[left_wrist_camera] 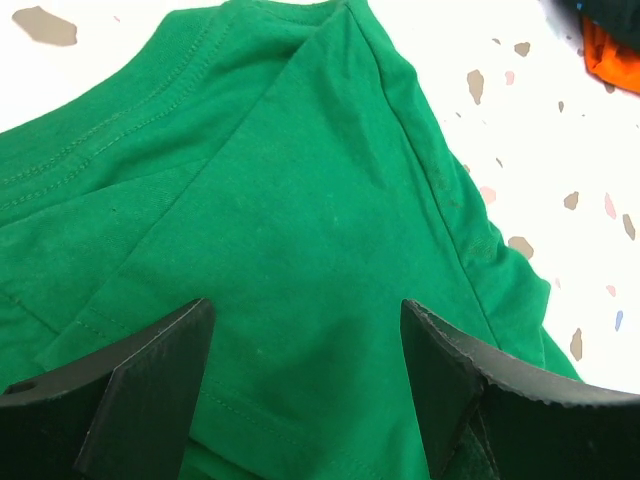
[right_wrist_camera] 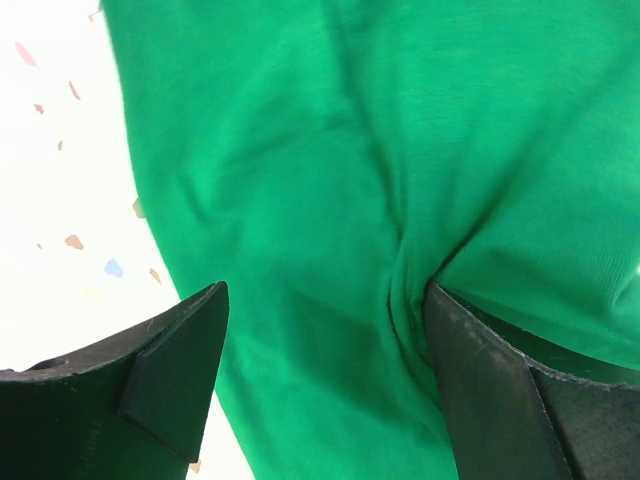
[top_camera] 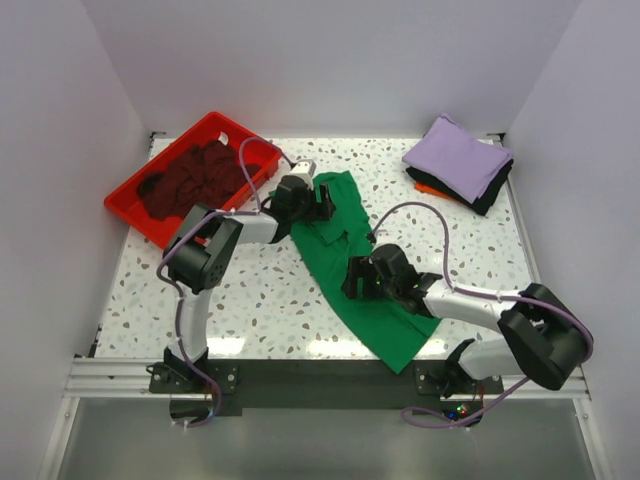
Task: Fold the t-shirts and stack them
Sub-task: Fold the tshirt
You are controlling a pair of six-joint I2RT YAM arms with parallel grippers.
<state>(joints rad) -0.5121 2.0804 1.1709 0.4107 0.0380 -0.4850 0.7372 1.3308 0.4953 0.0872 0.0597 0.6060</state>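
The bright green t-shirt lies as a long rumpled strip, running diagonally from the table's middle to the near right edge. My left gripper is open and low over its far end, with a folded sleeve and hem between the jaws in the left wrist view. My right gripper is open over the shirt's middle, jaws either side of a crease. The maroon t-shirt lies crumpled in the red tray. The lavender t-shirt tops a folded stack over the black and orange ones.
The red tray sits at the far left, close to my left arm. The folded stack sits at the far right corner; its orange edge shows in the left wrist view. White walls close in the table on three sides.
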